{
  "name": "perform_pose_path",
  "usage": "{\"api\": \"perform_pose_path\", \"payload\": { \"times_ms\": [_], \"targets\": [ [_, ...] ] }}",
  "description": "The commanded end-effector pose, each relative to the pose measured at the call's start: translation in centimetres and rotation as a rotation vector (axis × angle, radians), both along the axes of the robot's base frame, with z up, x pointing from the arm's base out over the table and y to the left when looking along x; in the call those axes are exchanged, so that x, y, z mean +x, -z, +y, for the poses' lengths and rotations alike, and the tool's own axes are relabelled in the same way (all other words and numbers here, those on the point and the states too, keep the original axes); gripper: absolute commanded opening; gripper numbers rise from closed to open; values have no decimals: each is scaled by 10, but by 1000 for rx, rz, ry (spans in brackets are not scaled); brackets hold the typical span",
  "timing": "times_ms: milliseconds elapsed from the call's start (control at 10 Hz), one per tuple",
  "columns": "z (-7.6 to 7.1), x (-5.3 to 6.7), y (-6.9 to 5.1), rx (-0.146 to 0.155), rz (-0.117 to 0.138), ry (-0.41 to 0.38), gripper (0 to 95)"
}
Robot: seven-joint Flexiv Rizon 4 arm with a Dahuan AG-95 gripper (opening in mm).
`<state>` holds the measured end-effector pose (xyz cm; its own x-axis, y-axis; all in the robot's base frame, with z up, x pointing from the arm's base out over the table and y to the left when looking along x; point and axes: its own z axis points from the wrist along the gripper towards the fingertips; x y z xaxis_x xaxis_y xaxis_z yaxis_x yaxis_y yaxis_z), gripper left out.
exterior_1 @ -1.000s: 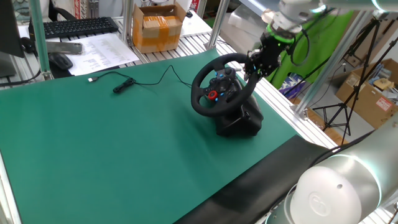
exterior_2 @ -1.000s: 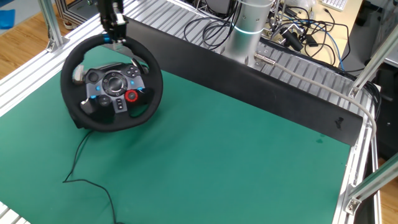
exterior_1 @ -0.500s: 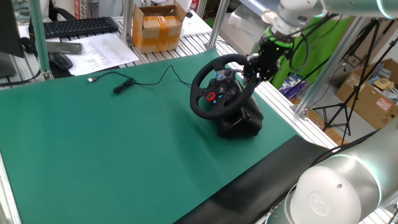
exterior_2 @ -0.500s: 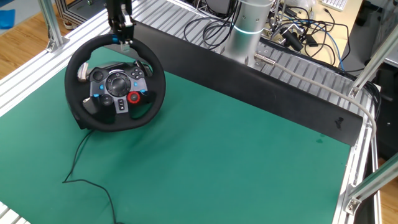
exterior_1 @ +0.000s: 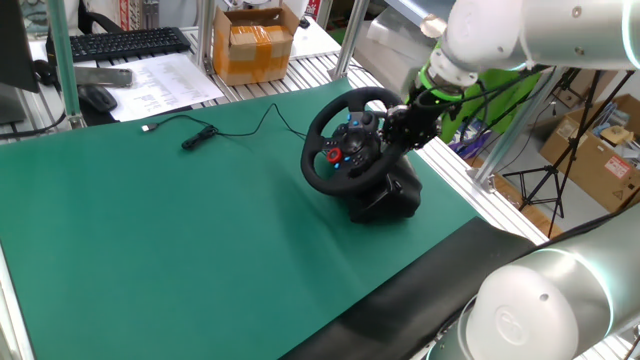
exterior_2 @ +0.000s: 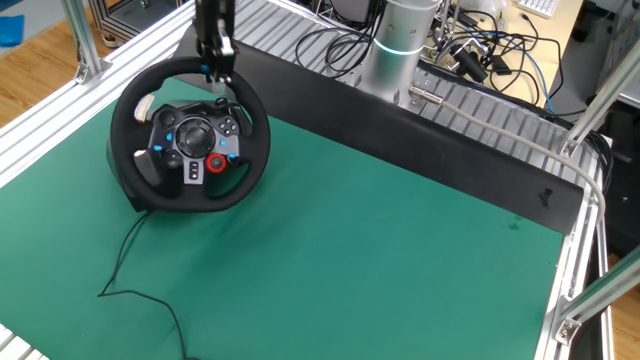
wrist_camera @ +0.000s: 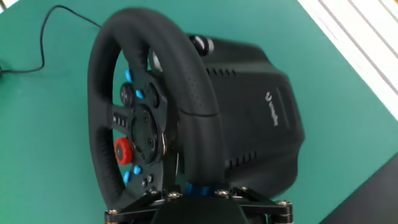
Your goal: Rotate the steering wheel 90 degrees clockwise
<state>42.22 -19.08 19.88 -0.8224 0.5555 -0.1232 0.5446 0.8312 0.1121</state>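
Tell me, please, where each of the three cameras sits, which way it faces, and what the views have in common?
One fixed view: beside the robot's base, looking across the green mat; a grey arm link fills the lower right corner, and the gripper holds the steering wheel.
The other fixed view: opposite side, high, facing the wheel's front and the arm's base column.
Hand view: on the hand, looking along the jaws at the wheel rim.
Shared: all three show the wheel's red button.
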Motion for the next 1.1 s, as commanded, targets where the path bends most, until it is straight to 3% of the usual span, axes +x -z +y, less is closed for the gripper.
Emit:
{"api": "perform_pose_path", "payload": {
  "times_ms": [100,200,400,600,800,1100],
  "targets": [
    [2,-2,-7,-22,31,5,950],
    [2,-2,-8,-24,37,-2,950],
    [1,-3,-17,-29,79,-27,950],
    [0,-3,-25,-33,96,-47,950],
    [-3,2,-36,-42,112,-74,950],
    [-20,25,-45,-49,124,-110,950]
  ]
}}
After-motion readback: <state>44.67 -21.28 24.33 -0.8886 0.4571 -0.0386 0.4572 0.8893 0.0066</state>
